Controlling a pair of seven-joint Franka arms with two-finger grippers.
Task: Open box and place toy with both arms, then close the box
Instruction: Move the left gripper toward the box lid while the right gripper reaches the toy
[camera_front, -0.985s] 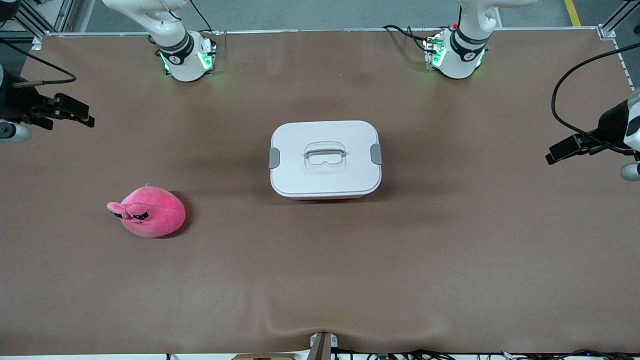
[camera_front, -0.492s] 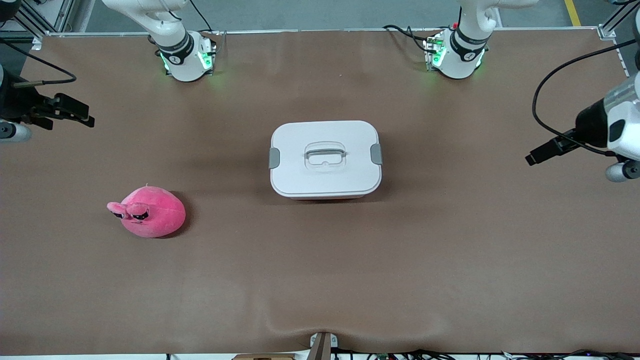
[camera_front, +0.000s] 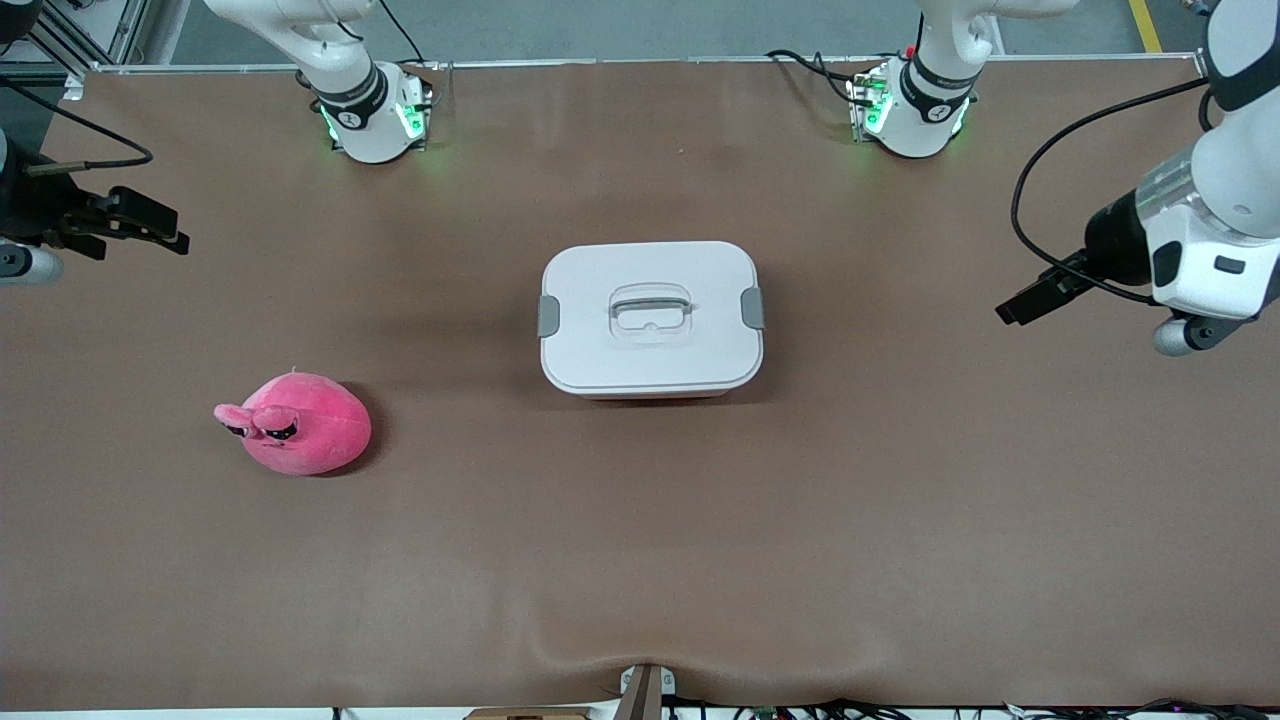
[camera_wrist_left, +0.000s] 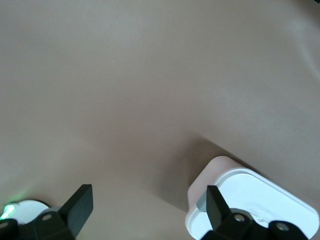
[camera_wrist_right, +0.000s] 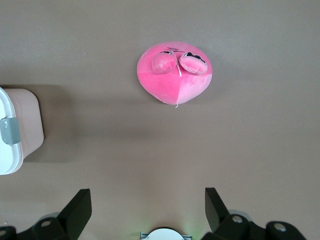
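The brown table (camera_front: 640, 560) fills the front view, and the two white arms stand on it with their green-lit bases at about eleven and one o'clock from the box.

The left arm (camera_front: 1215, 200) reaches in over its own end of the table, at roughly three o'clock from the box. The left gripper (camera_front: 1025, 300) hangs over bare tabletop there, well apart from the box. In the left wrist view its two black fingers (camera_wrist_left: 80, 205) stand wide apart with nothing between them, and a corner of the box shows past one of them.

The right arm (camera_front: 40, 215) waits over its own end of the table, at about nine o'clock from the box. The right gripper (camera_front: 165, 235) is up over bare tabletop, and in the right wrist view its fingers (camera_wrist_right: 77, 210) are also spread wide and hold nothing.

The box (camera_front: 651, 318) sits near the middle of the table. Its white lid (camera_front: 700, 290) is on, with the sunken handle (camera_front: 650, 305) in the centre and a grey clip (camera_front: 548, 316) at each short side.

The pink toy (camera_front: 300, 423) lies on the table at about eight o'clock from the box, well apart from it, nearer the front camera and toward the right arm's end. Its snout (camera_front: 232, 414) points to that end.
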